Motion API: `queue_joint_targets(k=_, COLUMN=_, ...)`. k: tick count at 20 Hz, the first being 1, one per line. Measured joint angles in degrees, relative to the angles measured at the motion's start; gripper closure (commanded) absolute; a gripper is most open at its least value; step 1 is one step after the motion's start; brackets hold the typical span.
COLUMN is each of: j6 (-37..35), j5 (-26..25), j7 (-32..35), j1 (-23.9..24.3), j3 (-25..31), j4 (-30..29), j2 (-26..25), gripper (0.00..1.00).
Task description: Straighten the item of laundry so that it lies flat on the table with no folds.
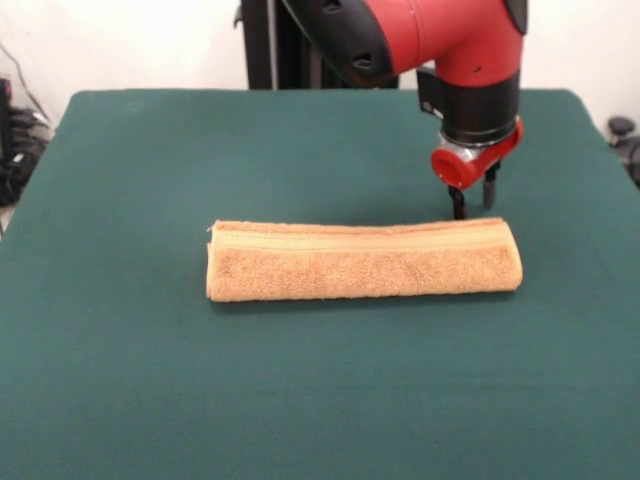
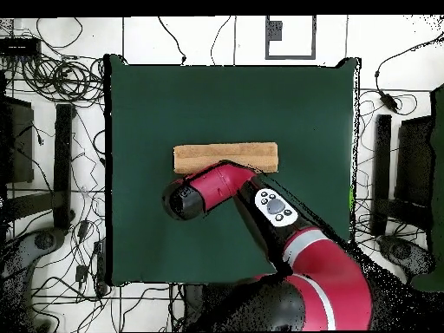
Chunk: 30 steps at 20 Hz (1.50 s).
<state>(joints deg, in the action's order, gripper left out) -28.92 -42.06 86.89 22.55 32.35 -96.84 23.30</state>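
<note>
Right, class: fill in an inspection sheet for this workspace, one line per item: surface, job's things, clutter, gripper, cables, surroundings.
Surface: green table, flat.
Job's things: towel folded into a long band at mid-table, not spread flat.
Clutter: nothing seen on the table.
Gripper: gripper just behind the towel's end, fingers fully open, pointing down, holding nothing.
Cables: many loose cables on the floor around the table.
Surroundings: white wall behind, dark equipment on the floor at both sides.
</note>
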Motion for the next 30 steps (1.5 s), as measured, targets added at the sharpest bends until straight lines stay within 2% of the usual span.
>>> queue_joint_targets(k=11, j6=0.08, j5=0.06, j7=0.00, j1=0.24, j3=0.18, j4=-0.02, j2=-0.06, gripper=0.00)
queue_joint_targets(k=18, j6=-1.35, j5=1.36, j7=0.00, j1=2.51, j3=1.81, j4=0.01, j2=-0.53, gripper=0.00)
queue_joint_targets(k=26, j6=-10.79, j5=4.59, j7=0.00, j1=6.83, j3=5.23, j4=0.81, j2=-0.26, gripper=0.00)
queue_joint_targets(k=30, j6=-19.79, j5=6.33, j7=-0.01, j1=8.67, j3=7.17, j4=2.45, j2=1.22, gripper=0.00)
